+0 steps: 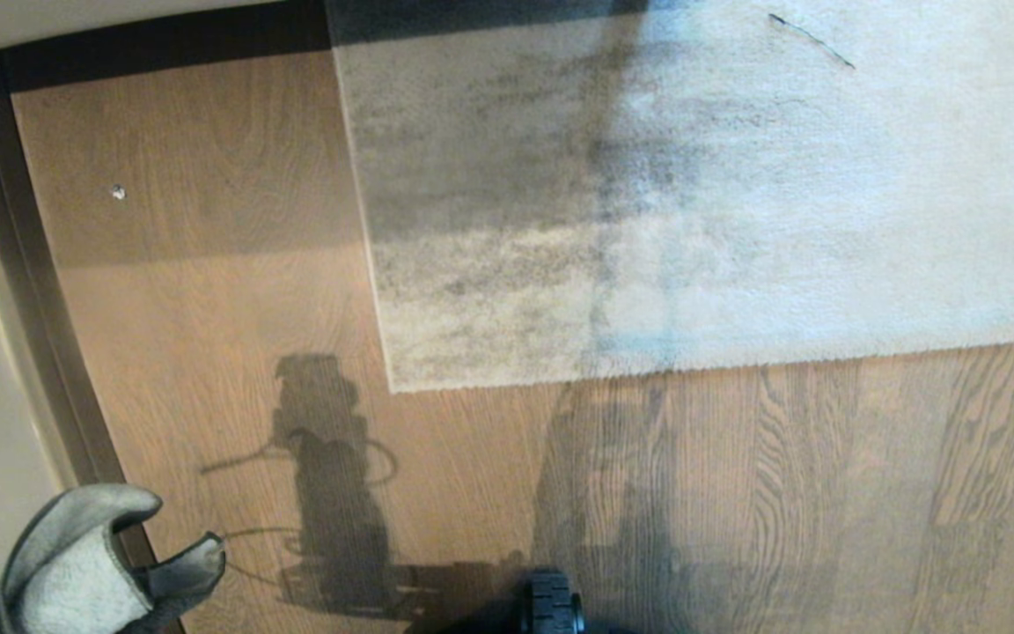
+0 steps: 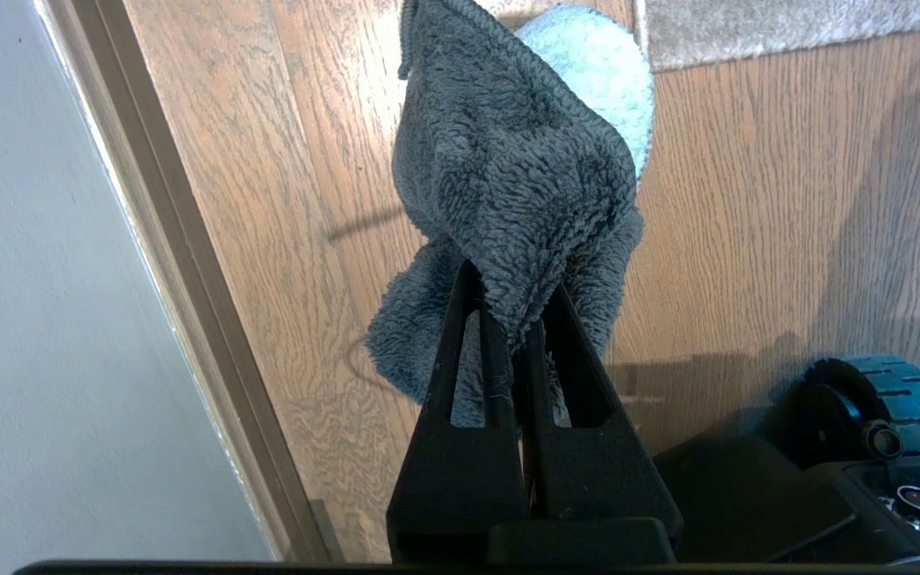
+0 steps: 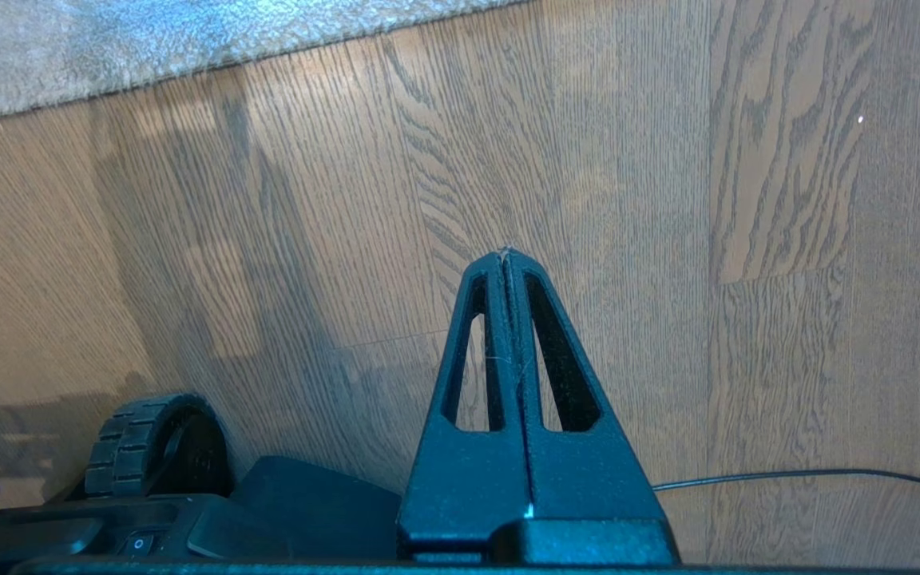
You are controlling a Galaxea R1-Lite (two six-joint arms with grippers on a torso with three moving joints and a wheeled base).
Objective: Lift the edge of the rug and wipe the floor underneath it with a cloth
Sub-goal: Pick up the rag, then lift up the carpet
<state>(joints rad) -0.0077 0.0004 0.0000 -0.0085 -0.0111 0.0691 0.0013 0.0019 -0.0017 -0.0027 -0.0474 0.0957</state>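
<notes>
Grey cloth (image 2: 508, 176) is clamped in the closed left hand (image 2: 512, 307), lower left of the head frame. Right hand (image 3: 505, 259) is closed, empty, over the floor (image 1: 736, 493). Rug edge (image 1: 736, 363) lies flat, mid-frame.

The floor (image 1: 208, 291) is warm brown wood-grain planking with dark wavy grain. A pale grey rug (image 1: 736, 220) with darker mottled patches lies flat on it from centre to about 2 o'clock in the head view — its corner (image 1: 394, 387) near the middle. A tiny pale speck (image 1: 118, 191) sits at 10 o'clock, and a thin black cable (image 3: 811, 477) trails over the planks.
</notes>
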